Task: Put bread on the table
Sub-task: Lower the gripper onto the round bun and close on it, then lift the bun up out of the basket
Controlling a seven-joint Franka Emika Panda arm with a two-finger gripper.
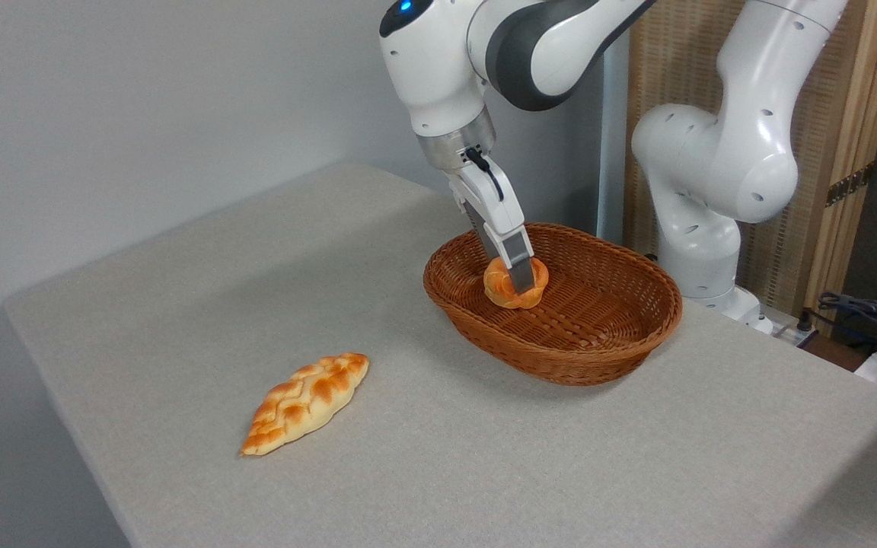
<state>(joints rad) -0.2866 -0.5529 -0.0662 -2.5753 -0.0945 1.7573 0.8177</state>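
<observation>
The knotted bun (515, 283) sits inside the wicker basket (598, 358), toward its left end, low against the woven floor or perhaps just off it; from this side I cannot tell which. The gripper (516, 280) reaches down into the basket at a slant, and its near finger (517, 262) lies across the front of the bun, with the roll's golden crust showing on either side of it. The far finger is hidden behind the bread, but the jaws are open, not closed on the bun.

To my eye this is the grasp step: the bun is not yet held and has not cleared the basket.

What comes next, I'd judge, is closing the jaws, then a rise high enough to carry the bun over the near rim, which stands well above the basket floor on the left side, then a move out over the cloth-covered table (202, 304). There is plenty of bare cloth left of the basket. The braided loaf (306, 403) lies well apart, toward the front left, so a spot near the basket would keep clear of it. The roll is rounded, so a slipping grip is the thing I'd watch.
</observation>
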